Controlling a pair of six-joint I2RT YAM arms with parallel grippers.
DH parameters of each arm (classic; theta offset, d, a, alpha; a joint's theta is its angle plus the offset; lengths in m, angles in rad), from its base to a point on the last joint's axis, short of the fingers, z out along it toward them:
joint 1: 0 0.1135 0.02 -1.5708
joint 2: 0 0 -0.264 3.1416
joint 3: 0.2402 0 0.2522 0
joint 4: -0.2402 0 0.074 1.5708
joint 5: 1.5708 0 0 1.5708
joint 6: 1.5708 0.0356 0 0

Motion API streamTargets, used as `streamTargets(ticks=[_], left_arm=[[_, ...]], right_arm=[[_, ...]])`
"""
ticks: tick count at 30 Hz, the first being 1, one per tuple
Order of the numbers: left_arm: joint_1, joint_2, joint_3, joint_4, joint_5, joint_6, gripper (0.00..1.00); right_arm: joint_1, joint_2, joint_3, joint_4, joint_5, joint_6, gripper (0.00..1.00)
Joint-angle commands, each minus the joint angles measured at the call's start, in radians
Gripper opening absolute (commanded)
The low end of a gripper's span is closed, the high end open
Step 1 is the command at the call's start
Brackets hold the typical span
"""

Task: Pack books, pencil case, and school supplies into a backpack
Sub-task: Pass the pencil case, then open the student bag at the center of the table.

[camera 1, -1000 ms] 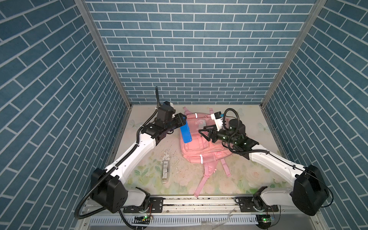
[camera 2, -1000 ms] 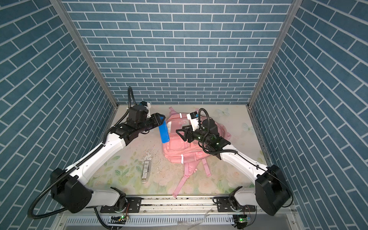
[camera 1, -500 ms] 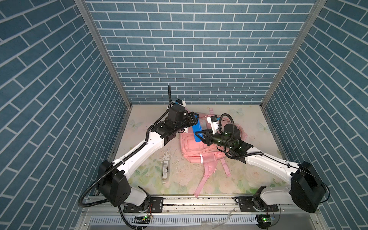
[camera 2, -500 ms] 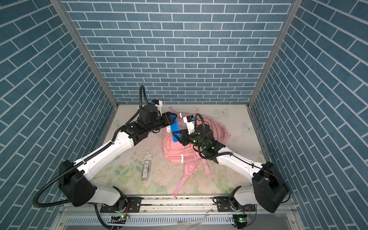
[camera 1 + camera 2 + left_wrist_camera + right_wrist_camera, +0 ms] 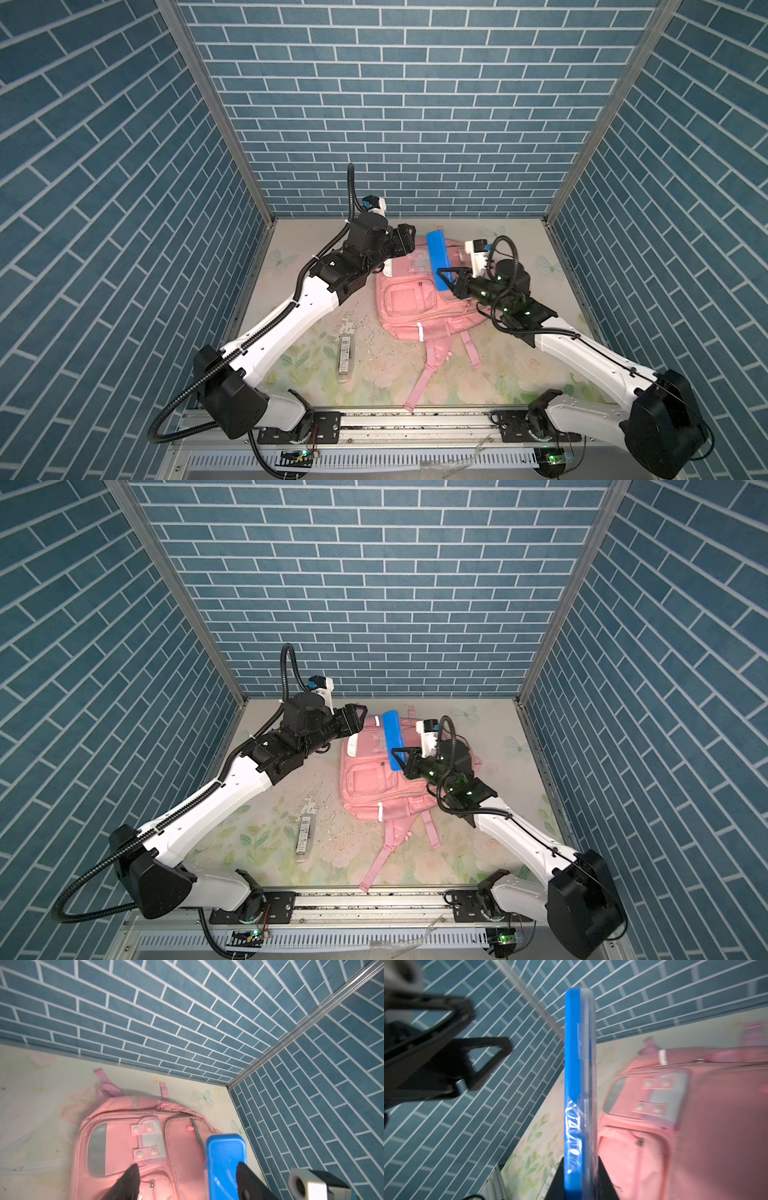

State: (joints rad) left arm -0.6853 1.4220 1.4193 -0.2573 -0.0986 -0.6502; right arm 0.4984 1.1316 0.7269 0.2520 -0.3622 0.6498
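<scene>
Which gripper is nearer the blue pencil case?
Right. Right gripper clamps the pencil case at one end; left gripper stands open beside the other end.

The left arm [image 5: 286, 320] and right arm [image 5: 582, 353] wear white shells between black joint housings. A ribbed black hose [image 5: 178, 401] loops from the left base. Behind the black triangular-framed jaws sit white camera blocks [image 5: 478, 253]; green lights [image 5: 505, 309] dot the right wrist.

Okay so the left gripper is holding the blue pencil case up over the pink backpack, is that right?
No, the right gripper holds it. In both top views the right gripper is shut on one end of the blue pencil case over the pink backpack, while the left gripper stands open, apart from it.
</scene>
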Motion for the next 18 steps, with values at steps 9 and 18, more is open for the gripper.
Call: streamTargets(ticks=[9,18], left_arm=[[-0.307,0.544,0.39,-0.18,-0.102,0.289,0.73],[-0.39,1.083,1.136,-0.562,-0.127,0.376,0.76]], right_arm=[[-0.491,-0.173,-0.068,-0.28,-0.009,-0.07,0.05],[-0.552,-0.175,-0.087,-0.308,-0.008,-0.082,0.05]])
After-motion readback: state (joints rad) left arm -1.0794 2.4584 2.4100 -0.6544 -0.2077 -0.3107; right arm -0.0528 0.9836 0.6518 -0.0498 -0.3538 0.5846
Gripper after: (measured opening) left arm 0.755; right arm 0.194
